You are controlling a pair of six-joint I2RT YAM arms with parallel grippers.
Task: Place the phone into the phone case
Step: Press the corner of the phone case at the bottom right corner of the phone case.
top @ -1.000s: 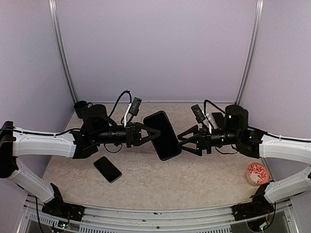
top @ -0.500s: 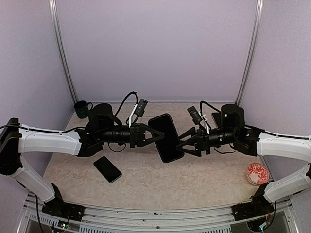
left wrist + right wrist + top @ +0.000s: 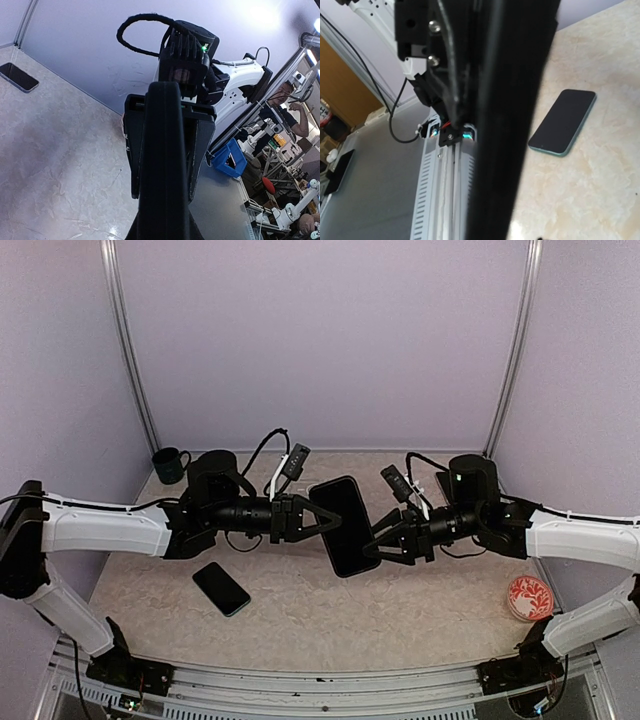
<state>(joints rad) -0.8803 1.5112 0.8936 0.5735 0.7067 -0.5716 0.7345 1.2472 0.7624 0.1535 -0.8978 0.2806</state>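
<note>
My left gripper point(image 3: 316, 519) is shut on one end of the black phone case point(image 3: 341, 524) and holds it in the air over the middle of the table. In the left wrist view the case point(image 3: 165, 165) shows edge-on. My right gripper point(image 3: 378, 542) is at the case's lower right edge. Its fingers point(image 3: 201, 145) stand on either side of the case, still open. The case's dark edge point(image 3: 512, 125) fills the right wrist view and hides those fingers. The phone point(image 3: 221, 588), black with a teal rim, lies flat on the table at front left, apart from both grippers.
A dark mug point(image 3: 170, 462) stands at the back left corner. A small red-patterned dish point(image 3: 530, 597) sits at the front right. Purple walls enclose the table point(image 3: 400, 610) on three sides.
The right gripper has shifted slightly at the case's edge, and its jaws have narrowed. The left arm has carried the case slightly right and lower. The phone has not moved.
</note>
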